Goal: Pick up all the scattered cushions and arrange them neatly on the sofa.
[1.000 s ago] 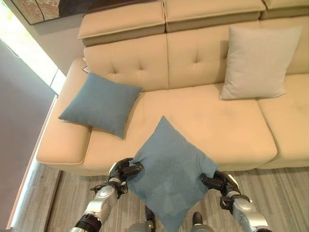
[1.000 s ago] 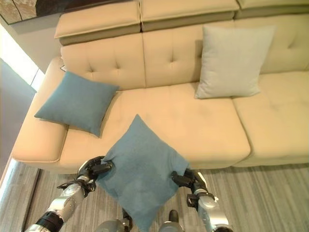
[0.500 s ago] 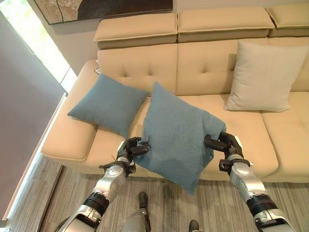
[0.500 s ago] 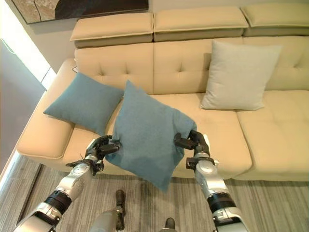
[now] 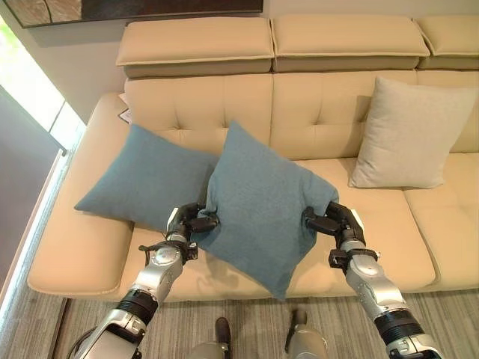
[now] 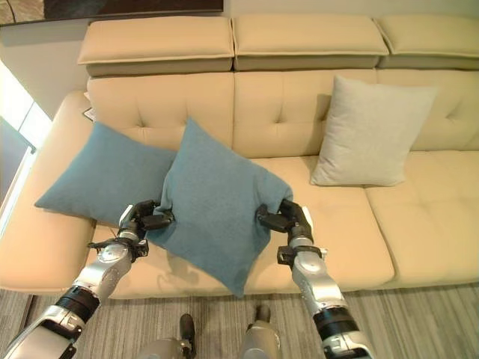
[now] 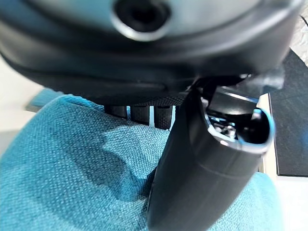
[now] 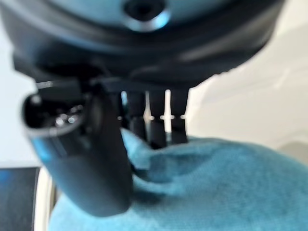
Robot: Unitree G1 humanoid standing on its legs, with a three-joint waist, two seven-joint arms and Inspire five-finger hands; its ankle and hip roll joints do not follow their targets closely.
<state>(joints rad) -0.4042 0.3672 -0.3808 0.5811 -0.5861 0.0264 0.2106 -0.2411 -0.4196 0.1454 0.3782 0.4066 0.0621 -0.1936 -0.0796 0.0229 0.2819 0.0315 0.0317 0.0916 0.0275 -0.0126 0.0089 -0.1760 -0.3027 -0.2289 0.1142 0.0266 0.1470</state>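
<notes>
A teal cushion [image 5: 258, 206] hangs over the cream sofa's seat [image 5: 374, 224], tilted on one corner. My left hand [image 5: 188, 223] pinches its left corner and my right hand [image 5: 329, 222] pinches its right corner. The left wrist view shows the thumb [image 7: 202, 168] pressed into teal cloth [image 7: 62, 159]; the right wrist view shows the thumb [image 8: 91, 163] clamped on the same cloth [image 8: 202, 187]. A second teal cushion [image 5: 142, 176] leans at the sofa's left end, partly behind the held one. A pale grey cushion [image 5: 412, 134] stands upright against the backrest on the right.
The sofa's left armrest [image 5: 71, 247] lies beside the second teal cushion. Wood-grain floor [image 5: 224, 318] runs along the sofa's front edge. A dark picture [image 5: 135, 9] hangs on the wall above the backrest. Bare seat shows between the held cushion and the grey one.
Both hands have carried the teal cushion further over the seat and higher, so it overlaps the second teal cushion. The camera has shifted as well.
</notes>
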